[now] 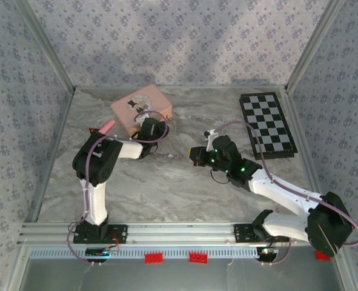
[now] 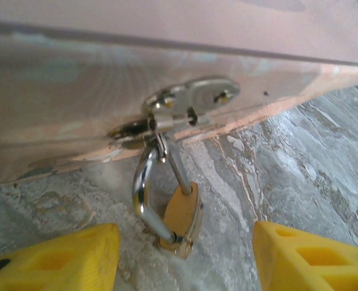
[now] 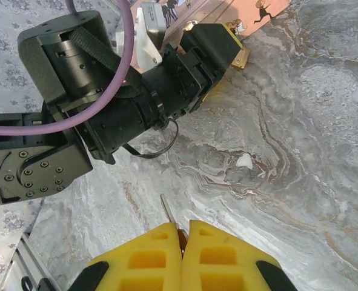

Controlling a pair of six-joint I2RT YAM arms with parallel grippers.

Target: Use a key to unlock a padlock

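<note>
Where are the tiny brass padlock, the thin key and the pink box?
Tiny brass padlock [image 2: 182,215]: left wrist view, brass body.
Slim silvery metal key [image 3: 166,209]: right wrist view, bare blade.
Pink rectangular box [image 1: 155,97]: top view, lid.

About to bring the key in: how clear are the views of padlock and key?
Left wrist: the padlock is fairly sharp, with glare streaks on its shackle; the pink box is soft. Right wrist: the key is thin but crisp against the table, pinched in the right gripper. Top external: even light, fine detail too small.
</note>
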